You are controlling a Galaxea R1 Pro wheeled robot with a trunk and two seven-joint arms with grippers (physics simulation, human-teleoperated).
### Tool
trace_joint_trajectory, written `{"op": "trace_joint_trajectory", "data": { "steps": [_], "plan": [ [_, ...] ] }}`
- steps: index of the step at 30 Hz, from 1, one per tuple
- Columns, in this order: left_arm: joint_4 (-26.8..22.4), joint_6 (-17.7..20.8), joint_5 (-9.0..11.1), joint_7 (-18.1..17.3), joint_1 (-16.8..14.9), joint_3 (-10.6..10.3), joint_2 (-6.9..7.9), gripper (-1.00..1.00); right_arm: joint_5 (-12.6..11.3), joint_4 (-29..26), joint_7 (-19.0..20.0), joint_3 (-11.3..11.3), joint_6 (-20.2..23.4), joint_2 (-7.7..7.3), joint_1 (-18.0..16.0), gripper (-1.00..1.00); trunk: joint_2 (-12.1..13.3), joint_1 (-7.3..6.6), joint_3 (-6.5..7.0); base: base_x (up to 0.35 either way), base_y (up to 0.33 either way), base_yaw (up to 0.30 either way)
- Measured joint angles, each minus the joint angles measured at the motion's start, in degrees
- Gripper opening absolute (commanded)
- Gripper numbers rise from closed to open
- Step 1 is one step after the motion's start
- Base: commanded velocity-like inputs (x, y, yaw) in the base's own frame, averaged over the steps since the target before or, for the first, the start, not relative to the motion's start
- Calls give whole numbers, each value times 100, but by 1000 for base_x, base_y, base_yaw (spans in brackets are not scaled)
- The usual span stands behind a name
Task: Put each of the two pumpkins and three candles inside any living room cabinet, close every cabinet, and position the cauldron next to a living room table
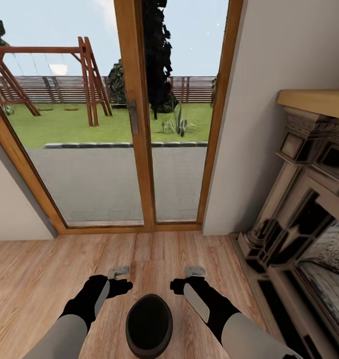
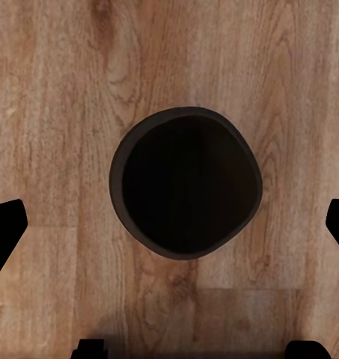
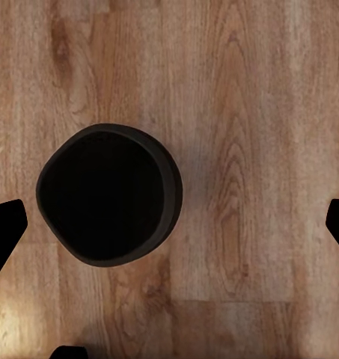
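Note:
The black cauldron (image 1: 149,326) stands upright on the wood floor just in front of me, its wide mouth facing up. My left gripper (image 1: 120,285) hangs above the floor to its left and my right gripper (image 1: 180,285) to its right. Both are open and empty. In the left wrist view the cauldron (image 2: 185,182) lies straight below between the spread fingertips (image 2: 6,224). In the right wrist view the cauldron (image 3: 108,194) sits off to one side of the open fingertips (image 3: 4,228). The pumpkins, candles, cabinet and table are out of view.
A wood-framed glass door (image 1: 134,114) fills the wall ahead, with a garden and a swing set beyond it. An ornate fireplace (image 1: 309,219) with a wooden mantel juts out along the right. Wood floor (image 1: 50,269) stretches to the left.

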Motion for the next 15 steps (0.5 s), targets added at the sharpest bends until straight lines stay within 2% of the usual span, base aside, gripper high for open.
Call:
{"op": "trace_joint_trajectory", "data": {
  "steps": [7,15],
  "plan": [
    [-1,-1,4,1,1,5,13,100,3,0,-6,0,0,0,0,100,0,0,0,-73,149,0],
    [0,-2,3,-5,0,8,23,100,0,0,-7,0,0,0,0,100,0,0,0,-11,133,0]
  ]
}}
